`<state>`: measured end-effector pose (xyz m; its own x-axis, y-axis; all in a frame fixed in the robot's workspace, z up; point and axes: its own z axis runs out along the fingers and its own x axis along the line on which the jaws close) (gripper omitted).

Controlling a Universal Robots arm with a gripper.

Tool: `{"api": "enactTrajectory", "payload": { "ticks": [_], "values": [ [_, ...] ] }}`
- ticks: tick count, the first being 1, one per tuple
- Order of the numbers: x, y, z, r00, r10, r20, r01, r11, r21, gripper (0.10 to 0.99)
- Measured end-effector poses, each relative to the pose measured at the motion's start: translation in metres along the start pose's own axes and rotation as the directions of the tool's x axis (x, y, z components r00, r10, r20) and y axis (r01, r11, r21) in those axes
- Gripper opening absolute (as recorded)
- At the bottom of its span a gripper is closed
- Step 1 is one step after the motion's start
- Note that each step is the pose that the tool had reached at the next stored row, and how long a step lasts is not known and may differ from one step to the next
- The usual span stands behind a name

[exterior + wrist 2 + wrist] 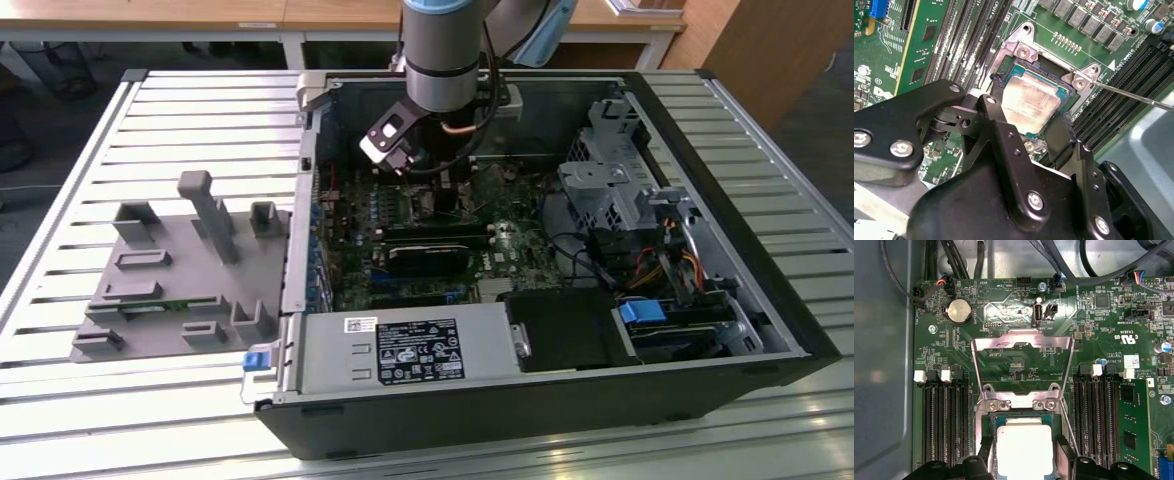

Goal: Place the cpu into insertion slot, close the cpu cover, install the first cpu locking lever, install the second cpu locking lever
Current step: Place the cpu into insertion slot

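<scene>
The cpu [1024, 437] is a silver-topped square chip lying level in the insertion slot [1019, 404] on the green motherboard. My gripper [1025, 455] is straight over it, one black finger beside each of two opposite edges. In the second wrist view the cpu [1030, 95] sits between the fingertips [996, 82] of my gripper [1031, 101], inside the slot's silvery rim [1023, 50]. The cpu cover [1023, 341] stands swung up, off the slot. A thin wire locking lever [1134, 95] juts out beside the slot. In the exterior view the arm [441, 70] reaches down into the open computer case.
Long black memory slots [944, 430] [1099, 425] run on both sides of the socket. A coin battery [959, 311] and cables lie beyond the cover. The case holds a power supply [400, 350] and a drive cage [607, 190]. A grey fixture plate [174, 270] lies at the exterior view's left.
</scene>
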<state>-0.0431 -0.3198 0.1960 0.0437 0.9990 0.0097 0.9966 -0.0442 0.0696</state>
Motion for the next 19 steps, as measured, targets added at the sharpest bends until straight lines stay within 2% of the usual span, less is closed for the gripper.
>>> {"api": "enactTrajectory", "payload": {
  "ticks": [11,19],
  "values": [
    [0.0026,0.0006,0.0015,1.0,0.0,0.0002,0.0,1.0,0.003,0.6],
    [0.0027,0.0012,-0.006,1.0,0.0,0.0003,0.0,1.0,0.003,0.6]
  ]
}}
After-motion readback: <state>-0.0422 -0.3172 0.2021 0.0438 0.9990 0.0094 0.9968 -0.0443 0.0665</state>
